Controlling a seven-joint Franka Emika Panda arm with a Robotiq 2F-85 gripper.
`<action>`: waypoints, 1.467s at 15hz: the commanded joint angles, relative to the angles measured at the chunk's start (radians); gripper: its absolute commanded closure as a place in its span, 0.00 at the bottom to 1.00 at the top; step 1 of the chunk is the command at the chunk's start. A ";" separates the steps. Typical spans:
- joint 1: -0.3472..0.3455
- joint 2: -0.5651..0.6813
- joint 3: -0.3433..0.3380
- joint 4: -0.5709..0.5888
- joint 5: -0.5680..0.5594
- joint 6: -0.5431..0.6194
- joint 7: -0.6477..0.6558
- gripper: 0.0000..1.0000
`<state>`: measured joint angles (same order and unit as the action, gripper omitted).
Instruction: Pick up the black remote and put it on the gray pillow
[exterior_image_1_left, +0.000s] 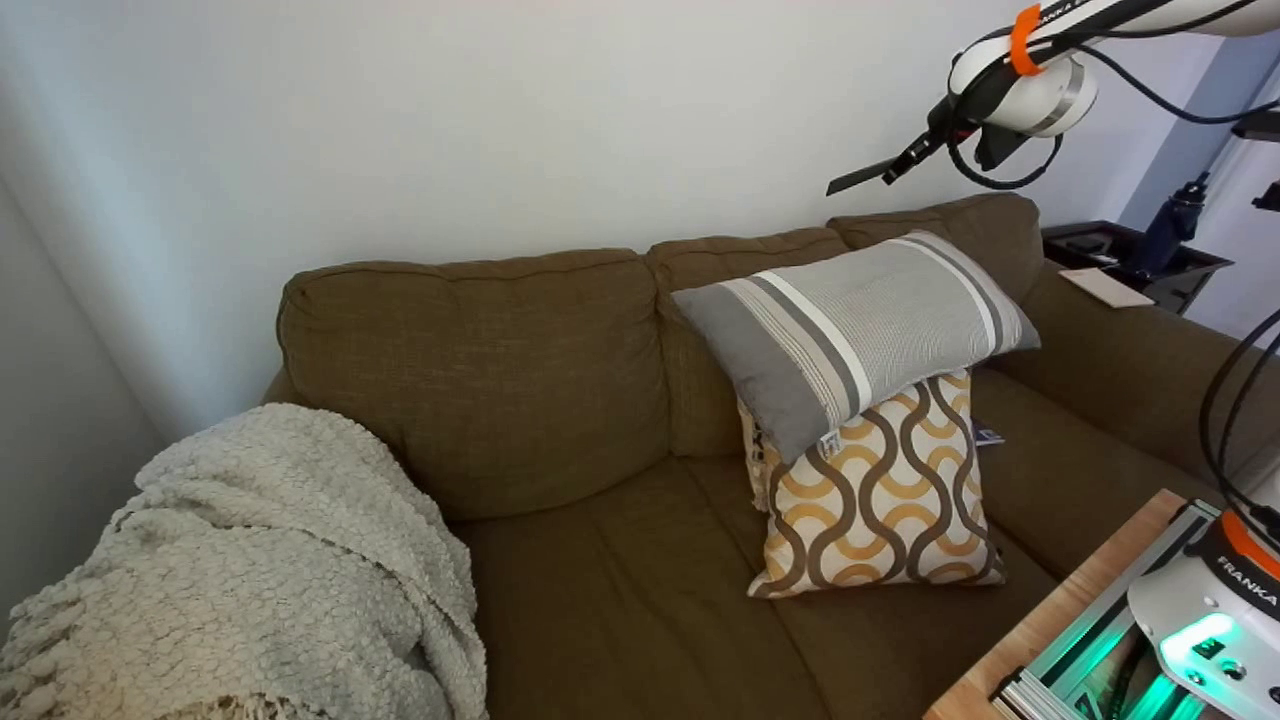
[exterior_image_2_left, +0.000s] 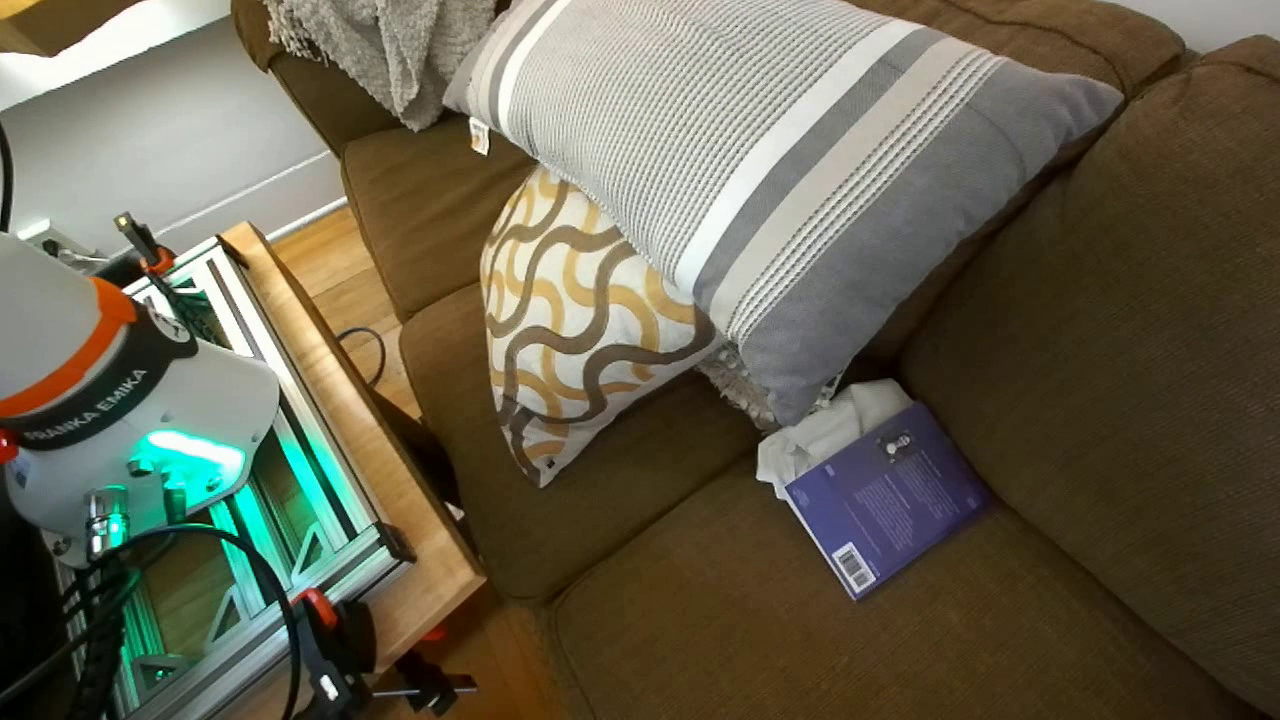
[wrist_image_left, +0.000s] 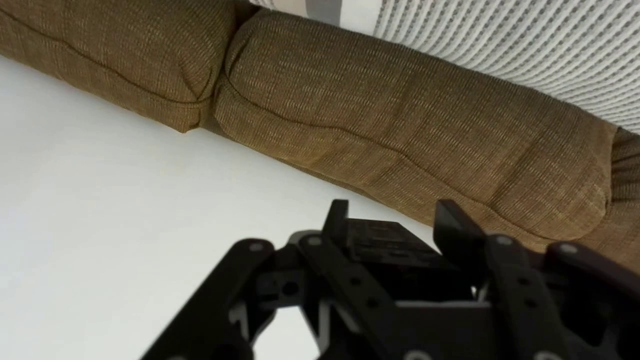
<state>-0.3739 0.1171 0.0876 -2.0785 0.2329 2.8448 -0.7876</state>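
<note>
Gripper (wrist_image_left: 392, 218) is nearest in the wrist view, its fingers pinched narrow w/ the black remote (wrist_image_left: 382, 237) btwn them. In an ext. view, remote juts out past the fingertips, up in mid-air, higher than the sofa back (exterior_image_1_left: 590, 360) & well apart from the gray pillow (exterior_image_1_left: 880, 315). Pillow lies tilted atop the patterned cushion (exterior_image_1_left: 885, 490) in both ext. views, no remote on it. So: pick-up looks done, placing isn't; approx. halfway, I'd say. Left to do: bring remote over pillow, lower, let go, back off. Can't tell if it's directly above pillow rn. Pillow slopes, so remote may slide; prob. aim mid.
</note>
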 joint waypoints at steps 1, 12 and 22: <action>0.000 0.000 0.000 0.000 0.000 0.000 0.000 0.77; 0.098 -0.203 -0.056 -0.031 0.511 -0.466 -0.843 0.77; 0.150 -0.196 -0.273 -0.080 0.488 -0.724 -1.295 0.52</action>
<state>-0.2479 -0.0783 -0.1609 -2.1603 0.7245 2.1221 -2.0854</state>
